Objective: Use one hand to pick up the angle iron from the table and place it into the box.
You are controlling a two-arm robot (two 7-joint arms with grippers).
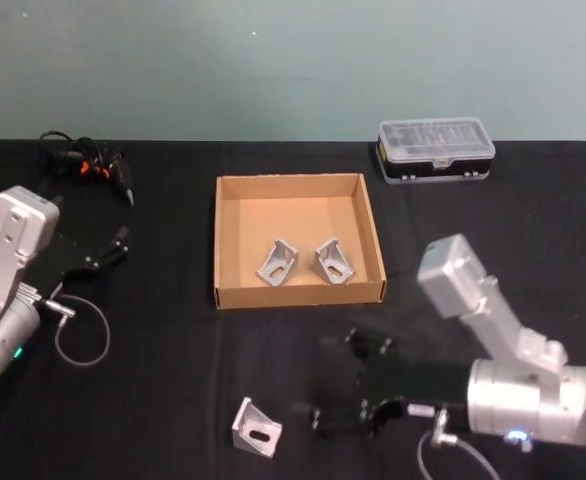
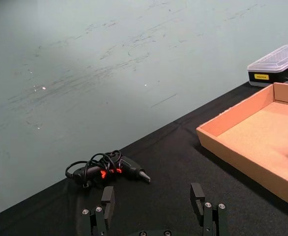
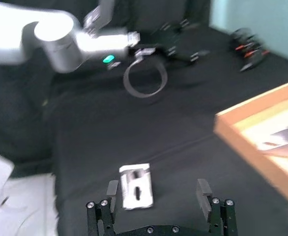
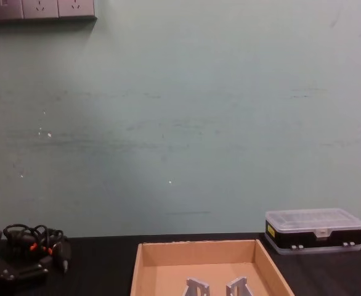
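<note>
I see three small shiny grey metal angle irons in all. Two of them are inside the wide, low brown cardboard box (image 1: 299, 295), side by side near its front wall: one angle iron (image 1: 278, 262) on my left and the other one (image 1: 334, 260) on my right. The box sits in the middle of the flat black tabletop (image 1: 173, 400).

The third one, the loose angle iron (image 1: 256, 427), lies on the tabletop in front of the box, on my side of it. My right claw (image 1: 318, 385) is low over the tabletop just beside it, pointing at it. This claw is spread wide and holds nothing. In my right wrist view the loose angle iron (image 3: 135, 186) looks close to one finger of the right claw (image 3: 157, 191), but they do not touch.

My left claw (image 1: 93, 275) waits far off at my left, well apart from the box. It is spread wide too, with nothing in it.

One black plastic case with a clear lid (image 1: 435, 150) sits behind the box on my right. One black tool with a tangled cord and orange bits (image 1: 88, 163) lies at the back on my left.
</note>
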